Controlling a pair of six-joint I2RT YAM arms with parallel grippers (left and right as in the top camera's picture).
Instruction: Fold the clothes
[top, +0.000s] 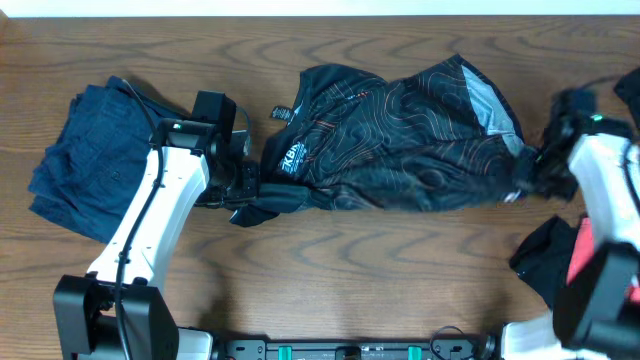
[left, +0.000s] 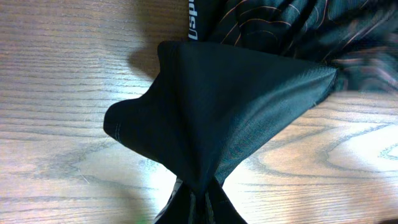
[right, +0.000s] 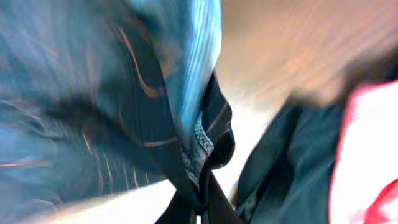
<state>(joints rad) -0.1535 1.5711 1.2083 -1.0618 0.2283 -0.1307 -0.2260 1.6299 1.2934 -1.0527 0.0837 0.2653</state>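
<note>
The left gripper (left: 198, 202) is clamped on a pinched corner of the black sports jersey with thin orange contour lines (top: 400, 135). The right gripper (right: 200, 205) is clenched on its opposite edge. The jersey lies stretched across the middle of the wooden table (top: 380, 270), between a navy garment (top: 80, 150) on the left and a coral-red and black garment (top: 580, 250) on the right.
</note>
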